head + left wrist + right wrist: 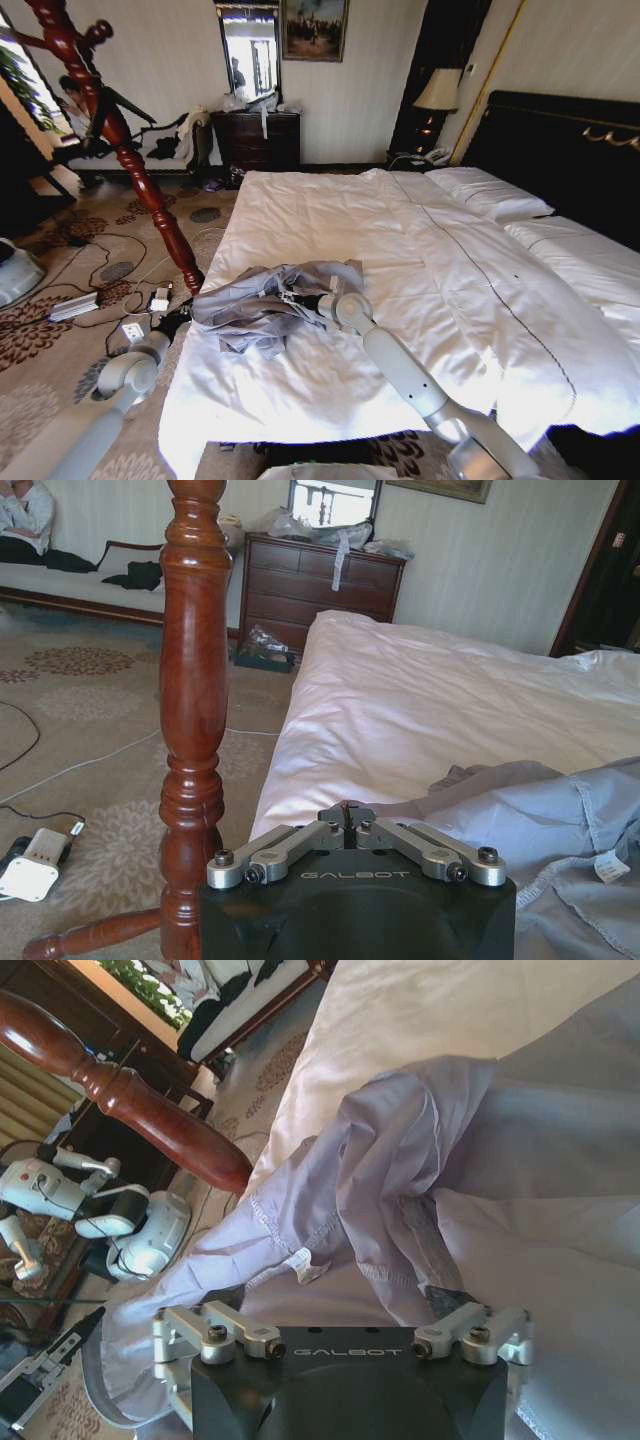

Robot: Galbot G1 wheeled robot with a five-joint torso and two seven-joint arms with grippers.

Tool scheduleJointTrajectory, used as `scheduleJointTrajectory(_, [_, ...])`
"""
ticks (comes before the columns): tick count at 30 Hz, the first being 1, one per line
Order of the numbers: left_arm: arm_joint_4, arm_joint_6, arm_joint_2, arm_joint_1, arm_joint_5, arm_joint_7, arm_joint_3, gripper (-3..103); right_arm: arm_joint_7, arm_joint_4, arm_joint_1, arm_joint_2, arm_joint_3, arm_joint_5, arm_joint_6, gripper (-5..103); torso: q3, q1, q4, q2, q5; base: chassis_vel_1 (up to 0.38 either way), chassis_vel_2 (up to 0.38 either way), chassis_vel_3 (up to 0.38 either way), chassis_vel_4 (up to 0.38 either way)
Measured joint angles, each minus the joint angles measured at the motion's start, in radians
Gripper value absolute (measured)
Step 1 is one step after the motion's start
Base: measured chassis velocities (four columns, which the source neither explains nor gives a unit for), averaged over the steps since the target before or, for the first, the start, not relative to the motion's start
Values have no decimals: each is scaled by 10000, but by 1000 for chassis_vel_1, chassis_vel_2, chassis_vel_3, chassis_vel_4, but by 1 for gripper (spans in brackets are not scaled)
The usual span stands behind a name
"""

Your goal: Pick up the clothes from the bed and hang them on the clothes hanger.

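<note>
Two arms reach out ahead of me in the head view. The right gripper [318,300] lies on the wide bed with white sheets and a tall black headboard with gold trim [440,270], its tip buried in the crumpled light grey-blue thin jacket [265,300]. That jacket sits near the bed's left edge, towards the foot. The left gripper [175,322] hangs low beside the mattress, close to the base of the tall reddish-brown turned wooden coat stand [110,130], which leans across the left of the picture. From here I cannot tell how either set of fingers stands.

In the left wrist view, my left gripper [345,818] has its two linkages drawn in so that the tips meet at the centre, clenched on the jacket's edge. The coat stand's post [192,710] stands just beside it, and the jacket's [545,820] grey-blue cloth spreads over the white sheet [420,710] close ahead and to one side, right up to the tips. A dark wooden chest of drawers [320,595] stands against the far wall.

In the right wrist view, my right gripper [340,1315] has its linkages spread wide, released, and the jacket [400,1160] is bunched directly before it, with a hemmed fold and a small white label [305,1265] between the arms. The fingertips are hidden under the cloth, so I cannot tell whether they touch it. The coat stand [130,1100] crosses behind.
</note>
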Motion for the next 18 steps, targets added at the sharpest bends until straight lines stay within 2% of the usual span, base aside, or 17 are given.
scheduleJointTrajectory(2, [-3, 0, -1, 13, 0, 1, -17, 0, -2, -52, 21, 7, -29, -5, -38, 98, 0, 0, -1, 0, 0, 0, 0, 0, 0])
scheduleJointTrajectory(6, [13, -6, 9, 75, -5, 37, -104, 0, -210, -379, 3, 19, 28, -575, 97, 78, 0, 0, -1, 0, 1, 0, 0, 0, 0])
scheduleJointTrajectory(7, [13, -6, 9, 75, -5, 37, -104, 0, -210, -379, 3, 19, 28, -575, 97, 78, 0, 0, -1, 0, 1, 0, 0, 0, 0])
scheduleJointTrajectory(8, [28, -7, 9, 79, -5, 47, -106, 0, -260, -403, 0, 2, 107, -648, 155, 69, 0, 0, -1, -1, 0, 0, 0, 0, 0])
scheduleJointTrajectory(9, [36, -10, 6, 79, -5, 58, -106, 0, -319, -401, 1, -38, 162, -686, 203, 70, 0, 1, -1, 0, 0, 0, 0, 0, 0])
scheduleJointTrajectory(10, [45, -13, -1, 63, -5, 59, -88, 0, -353, -355, 6, -113, 228, -684, 233, 76, 1, 1, -1, 0, 1, 0, 0, 0, 0])
scheduleJointTrajectory(12, [51, -13, -13, 35, -5, 59, -50, 0, -350, -264, 19, -173, 271, -586, 236, 76, 0, 0, -2, 0, 1, 0, 0, 0, 0])
scheduleJointTrajectory(15, [70, -15, -54, -103, 1, 52, 85, 0, -266, -26, 68, -309, 347, -262, 222, 88, 0, 0, -2, 0, 0, 0, 0, 0, 0])
scheduleJointTrajectory(18, [72, -15, -63, -182, 1, 35, 163, 0, -262, -32, 57, -339, 340, -294, 215, 88, 0, 0, -2, 0, 0, 0, 0, 0, 0])
